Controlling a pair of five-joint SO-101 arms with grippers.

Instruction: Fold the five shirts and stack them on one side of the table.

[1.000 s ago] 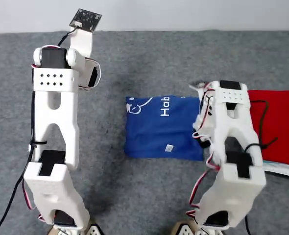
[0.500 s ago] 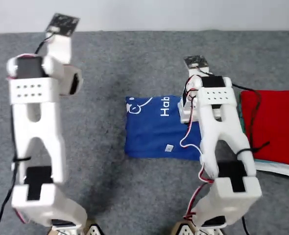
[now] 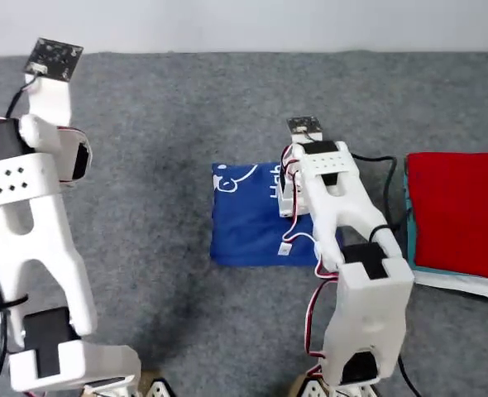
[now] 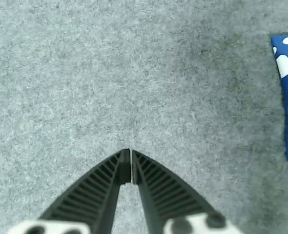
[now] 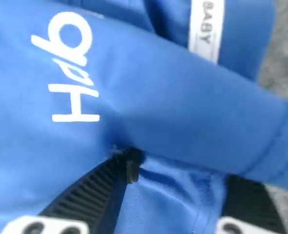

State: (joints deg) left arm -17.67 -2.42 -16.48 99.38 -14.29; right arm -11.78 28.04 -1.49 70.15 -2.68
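**A:** Progress?

**B:** The stack sits at the right side of the surface. A red shirt is on top, with teal and white edges showing beneath. At least three layers, though I can't count them from above. The blue shirt lies folded mid-surface, apart from the stack. My judgement is that it has yet to go onto the red one.

**A:** Right gripper?

**B:** The right gripper is down on the blue shirt, on the half nearer the stack. Its jaws stand apart with a ridge of blue cloth bulging between them, not clamped.

**A:** Left gripper?

**B:** The left gripper is closed and empty above bare surface. The blue shirt's near edge is well off to one side.
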